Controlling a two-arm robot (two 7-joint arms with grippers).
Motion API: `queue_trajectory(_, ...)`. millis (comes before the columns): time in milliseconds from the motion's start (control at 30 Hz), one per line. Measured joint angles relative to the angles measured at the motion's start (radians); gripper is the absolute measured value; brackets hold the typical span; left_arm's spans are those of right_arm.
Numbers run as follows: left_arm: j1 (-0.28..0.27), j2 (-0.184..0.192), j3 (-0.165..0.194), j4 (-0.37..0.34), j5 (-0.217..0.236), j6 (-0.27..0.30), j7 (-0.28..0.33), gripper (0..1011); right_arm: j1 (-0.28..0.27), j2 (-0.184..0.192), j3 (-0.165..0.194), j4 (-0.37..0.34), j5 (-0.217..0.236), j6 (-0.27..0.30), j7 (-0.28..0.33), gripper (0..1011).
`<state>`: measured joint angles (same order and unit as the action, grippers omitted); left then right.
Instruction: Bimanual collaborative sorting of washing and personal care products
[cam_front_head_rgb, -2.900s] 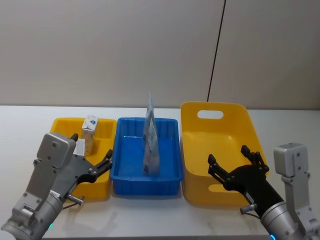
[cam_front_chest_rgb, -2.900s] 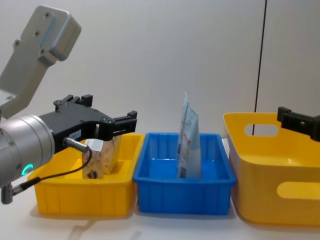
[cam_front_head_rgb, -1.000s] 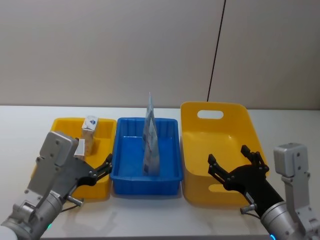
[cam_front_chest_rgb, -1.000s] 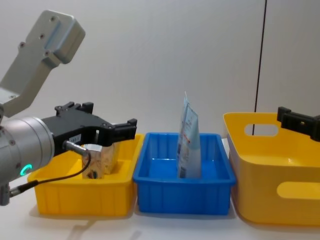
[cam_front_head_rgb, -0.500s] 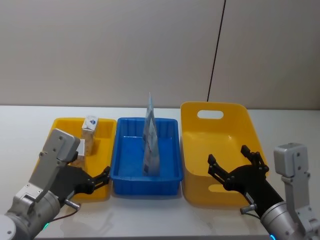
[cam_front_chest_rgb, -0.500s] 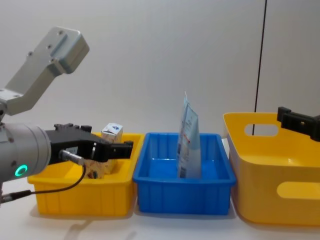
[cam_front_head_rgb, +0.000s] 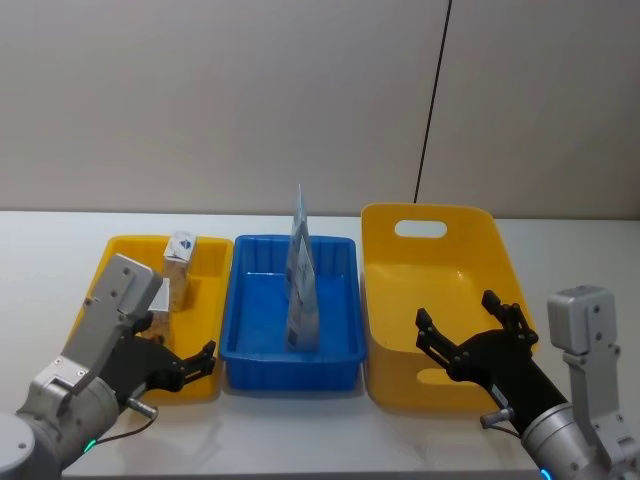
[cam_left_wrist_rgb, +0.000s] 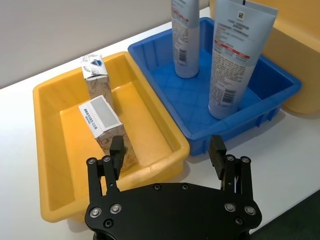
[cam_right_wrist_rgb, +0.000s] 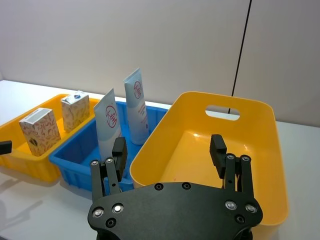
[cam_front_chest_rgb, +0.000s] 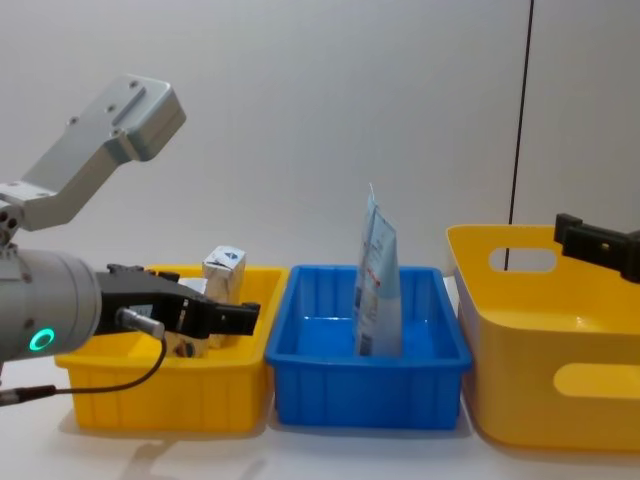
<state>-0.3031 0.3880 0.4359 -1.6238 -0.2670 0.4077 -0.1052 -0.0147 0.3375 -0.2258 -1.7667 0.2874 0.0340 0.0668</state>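
Lowered at the front of the small yellow bin (cam_left_wrist_rgb: 40, 150), left gripper (cam_left_wrist_rgb: 166, 150), jaws wide like right gripper (cam_right_wrist_rgb: 169, 145), should clear its rim.

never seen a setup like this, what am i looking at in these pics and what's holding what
This is a two-armed robot at a white table, filmed by four cameras: head looking down, chest looking across, and one on each wrist. The black pronged part in each wrist picture is that arm's claw. The left claw is open near the front of the small yellow bin, which holds a white printed pack and a small speckled carton. Two pale blue tubes stand in the blue bin. The right claw is open by the near side of the big yellow bin. Neither holds anything.
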Motion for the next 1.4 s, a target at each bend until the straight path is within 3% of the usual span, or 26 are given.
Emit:
queue_trajectory(300, -0.017, -0.022, -0.015, 0.038, -0.004, 0.004, -0.001, 1001, 0.0, 0.0, 0.0, 0.0, 0.0, 0.0, 0.0, 1002)
queue_trajectory(967, -0.067, -0.122, -0.061, 0.209, -0.041, -0.087, -0.008, 1001, 0.0, 0.0, 0.0, 0.0, 0.0, 0.0, 0.0, 1002)
queue_trajectory(1400, -0.086, -0.166, -0.083, 0.27, -0.042, -0.109, 0.019, 1001, 0.0, 0.0, 0.0, 0.0, 0.0, 0.0, 0.0, 1002)
